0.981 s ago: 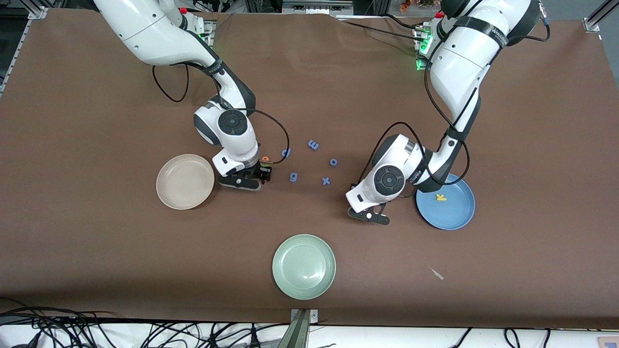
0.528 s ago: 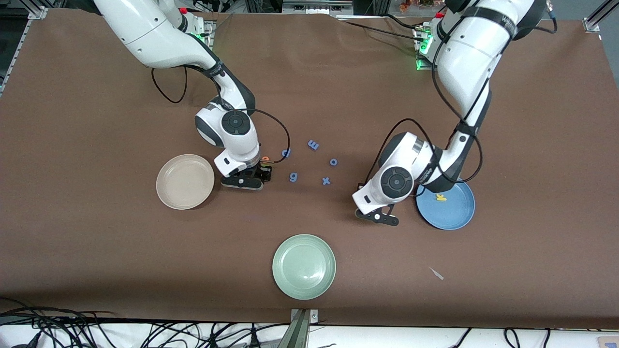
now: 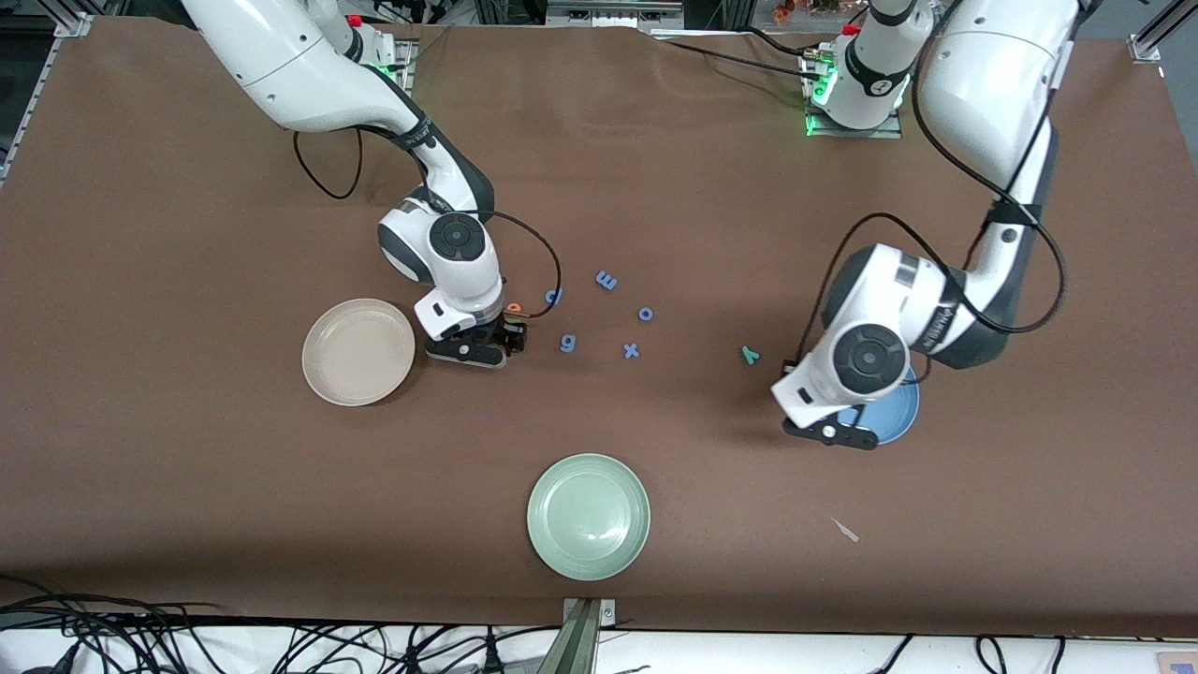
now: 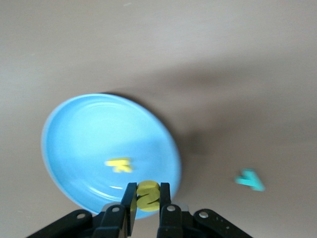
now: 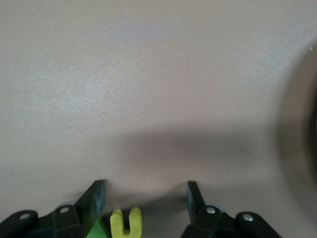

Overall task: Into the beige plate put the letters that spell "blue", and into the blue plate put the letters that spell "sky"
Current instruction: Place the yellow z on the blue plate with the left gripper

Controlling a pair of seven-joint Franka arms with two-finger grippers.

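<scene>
Over the rim of the blue plate (image 4: 79, 144), my left gripper (image 4: 147, 191) is shut on the yellow s (image 4: 147, 196). The yellow k (image 4: 119, 164) lies in that plate. On the cloth beside the blue plate (image 3: 894, 412), toward the right arm's end, lies the teal y (image 3: 750, 355). My right gripper (image 5: 146, 191) stands open, low over the table next to the beige plate (image 3: 358, 351). The yellow u (image 5: 126, 223) lies between its fingers, with a green letter (image 5: 99, 230) against one of them. The orange e (image 3: 514, 307) lies just beside that hand.
Blue letters lie mid-table: p (image 3: 554, 298), m (image 3: 606, 280), o (image 3: 646, 314), g (image 3: 567, 344), x (image 3: 632, 351). A pale green plate (image 3: 588, 516) sits nearer the front camera. A small white scrap (image 3: 845, 530) lies near the front edge.
The left arm has swung toward its own end of the table, from beside the blue plate to over its rim, uncovering the teal y. The right arm has barely shifted.
</scene>
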